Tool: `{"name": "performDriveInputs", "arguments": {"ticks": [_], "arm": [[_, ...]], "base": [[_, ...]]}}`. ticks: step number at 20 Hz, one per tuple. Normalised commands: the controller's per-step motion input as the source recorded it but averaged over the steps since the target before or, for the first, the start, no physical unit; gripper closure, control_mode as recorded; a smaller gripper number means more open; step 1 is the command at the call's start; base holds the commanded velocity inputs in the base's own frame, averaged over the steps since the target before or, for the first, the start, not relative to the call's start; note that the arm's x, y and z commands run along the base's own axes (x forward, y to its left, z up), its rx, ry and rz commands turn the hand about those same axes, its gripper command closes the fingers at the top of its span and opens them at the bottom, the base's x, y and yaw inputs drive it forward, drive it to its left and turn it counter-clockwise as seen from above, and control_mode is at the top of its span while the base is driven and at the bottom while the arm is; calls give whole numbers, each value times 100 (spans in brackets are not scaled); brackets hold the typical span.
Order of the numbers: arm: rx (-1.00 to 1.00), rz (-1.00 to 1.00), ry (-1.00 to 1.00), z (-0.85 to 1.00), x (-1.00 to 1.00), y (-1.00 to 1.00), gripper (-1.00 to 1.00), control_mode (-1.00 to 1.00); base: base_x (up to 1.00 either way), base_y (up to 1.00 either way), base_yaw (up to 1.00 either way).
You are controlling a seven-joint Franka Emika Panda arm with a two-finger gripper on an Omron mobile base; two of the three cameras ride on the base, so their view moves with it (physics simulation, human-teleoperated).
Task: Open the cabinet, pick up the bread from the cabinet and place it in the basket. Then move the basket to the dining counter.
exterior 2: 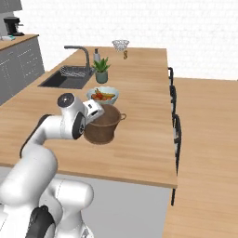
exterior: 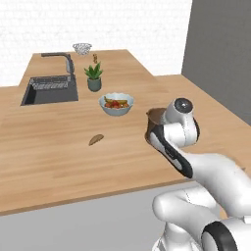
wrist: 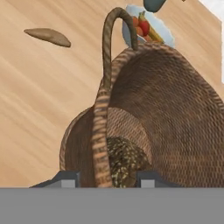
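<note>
On the far left, the dark inset sink with its bent grey faucet is sitting in the dining counter, a broad slab of smooth light wood with a pale base, well left of and beyond the gripper. A small flat brown oval piece is lying on the bare wood to the gripper's left. Just beyond the gripper, a pale round bowl is holding red and yellow food, and past it a spiky green plant is standing in a dark pot, with a wire-mesh bowl at the counter's far edge. White tiled walls are backing the room.

The gripper is holding its two dark fingertips open around the rim of the basket, one on each side of the coarse brown weave by a loop handle. The bucket-shaped basket is resting on the counter. Something dark and speckled is lying inside it at the bottom.

Along the counter's right edge, dark stool backs are lining up.
</note>
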Motion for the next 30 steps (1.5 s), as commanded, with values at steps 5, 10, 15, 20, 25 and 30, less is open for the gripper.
{"name": "performDriveInputs", "arguments": {"ticks": [5, 10, 15, 20, 25, 30], "arm": [[0, -1, 0, -63, 51, 0, 100, -100], [0, -5, 3, -61, 24, 4, 100, -100], [0, -4, 7, -40, 33, 2, 100, -100], [0, 0, 9, -27, 29, 0, -100, -100], [2, 0, 3, 4, 0, 0, -100, -100], [3, -3, 0, 67, -14, 0, -100, -100]], "base": [[0, 0, 0], [0, 0, 0], [0, 0, 0], [0, 0, 0], [0, 0, 0], [0, 0, 0]]}}
